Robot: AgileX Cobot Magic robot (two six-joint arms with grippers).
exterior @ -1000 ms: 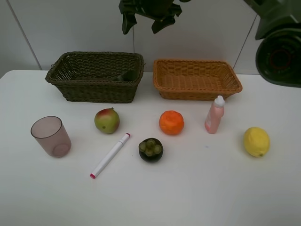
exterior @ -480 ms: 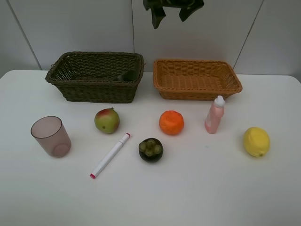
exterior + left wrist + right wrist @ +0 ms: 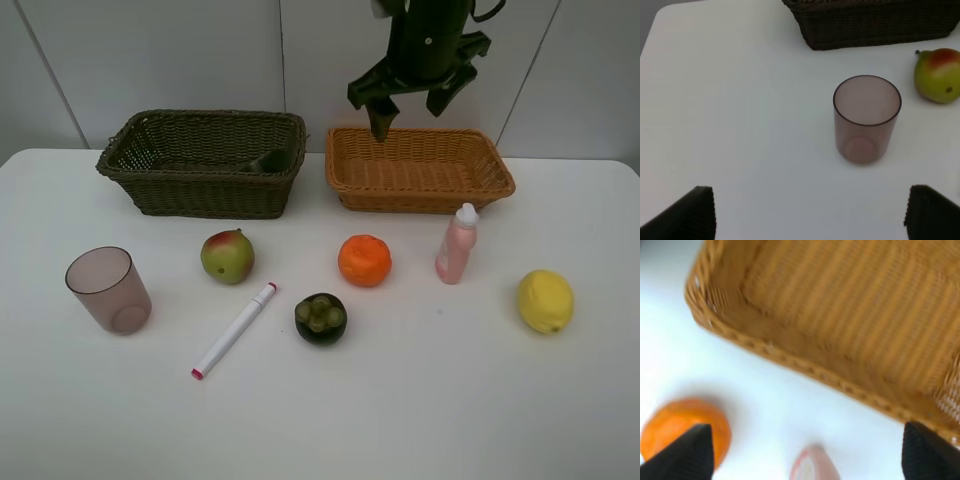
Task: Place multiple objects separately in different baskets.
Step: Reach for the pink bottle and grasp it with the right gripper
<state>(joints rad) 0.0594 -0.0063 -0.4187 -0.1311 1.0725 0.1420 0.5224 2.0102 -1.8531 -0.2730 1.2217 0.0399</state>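
Note:
On the white table lie a mauve cup point(image 3: 108, 290), a green-red mango point(image 3: 227, 256), a white marker point(image 3: 234, 329), a dark round fruit point(image 3: 320, 318), an orange point(image 3: 364, 260), a pink bottle point(image 3: 457, 244) and a lemon point(image 3: 545, 301). A dark green bottle point(image 3: 265, 160) lies inside the olive-brown basket point(image 3: 200, 190). The orange-tan basket point(image 3: 420, 200) holds nothing. My right gripper point(image 3: 408, 118) hangs open above its back edge, holding nothing. In the left wrist view my left gripper point(image 3: 810, 215) is open, short of the cup point(image 3: 867, 119) and apart from it.
Both baskets stand side by side at the back against a white wall. The right wrist view looks down on the orange-tan basket point(image 3: 840, 305), the orange point(image 3: 682, 432) and the pink bottle's top point(image 3: 812, 465). The mango point(image 3: 939, 75) lies beside the cup.
My right gripper has swung rightward from above the gap between the baskets and dropped lower over the orange-tan basket. None of the objects on the table has moved.

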